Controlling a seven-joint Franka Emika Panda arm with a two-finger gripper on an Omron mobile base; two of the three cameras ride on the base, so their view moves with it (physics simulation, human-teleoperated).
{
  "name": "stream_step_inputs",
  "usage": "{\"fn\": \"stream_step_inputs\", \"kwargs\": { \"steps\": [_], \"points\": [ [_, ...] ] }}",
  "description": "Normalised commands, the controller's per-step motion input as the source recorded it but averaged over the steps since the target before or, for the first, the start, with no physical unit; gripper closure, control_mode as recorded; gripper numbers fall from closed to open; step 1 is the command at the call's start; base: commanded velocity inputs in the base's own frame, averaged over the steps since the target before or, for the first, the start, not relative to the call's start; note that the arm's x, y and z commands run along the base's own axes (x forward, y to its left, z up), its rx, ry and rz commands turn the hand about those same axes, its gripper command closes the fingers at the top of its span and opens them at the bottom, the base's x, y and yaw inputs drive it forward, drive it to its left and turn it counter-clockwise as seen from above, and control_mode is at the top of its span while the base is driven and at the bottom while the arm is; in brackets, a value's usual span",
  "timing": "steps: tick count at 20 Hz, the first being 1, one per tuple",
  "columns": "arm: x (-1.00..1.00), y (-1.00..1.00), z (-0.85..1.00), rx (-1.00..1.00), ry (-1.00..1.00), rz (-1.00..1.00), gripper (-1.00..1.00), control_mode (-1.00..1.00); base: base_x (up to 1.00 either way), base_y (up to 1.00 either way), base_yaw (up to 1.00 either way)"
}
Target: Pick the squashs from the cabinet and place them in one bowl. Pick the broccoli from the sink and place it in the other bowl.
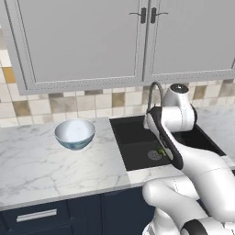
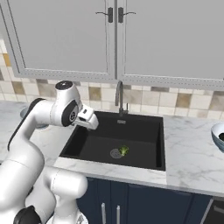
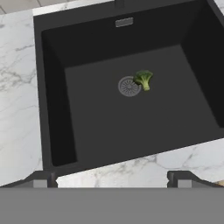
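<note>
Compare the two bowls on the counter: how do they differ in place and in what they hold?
The left bowl stands whole in the left base view, left of the sink, and looks empty. The right bowl stands right of the sink, cut off by the edge of the right base view, with something dark inside. Both rest upright on the marble counter.

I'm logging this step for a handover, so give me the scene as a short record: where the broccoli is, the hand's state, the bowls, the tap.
broccoli: lying on the floor of the sink, right beside the round drain
hand: open, empty, above the sink's front edge, looking down into the basin
left bowl: on the counter left of the sink, looks empty
right bowl: at the picture's edge, something dark inside, too cropped to identify
tap: behind the sink
</note>
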Motion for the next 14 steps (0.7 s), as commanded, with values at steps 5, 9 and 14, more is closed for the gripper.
{"fn": "stream_step_inputs", "kwargs": {
  "steps": [5,9,14],
  "points": [
    [0.17,-0.31,-0.13,0.02,0.00,0.04,-1.00,-1.00,0.00,0.00,0.00],
    [0.27,-0.46,-0.18,0.03,0.00,0.09,-1.00,-1.00,0.00,0.00,0.00],
    [0.32,-0.31,-0.11,0.02,0.00,0.10,-1.00,-1.00,0.00,0.00,0.00]
  ]
}}
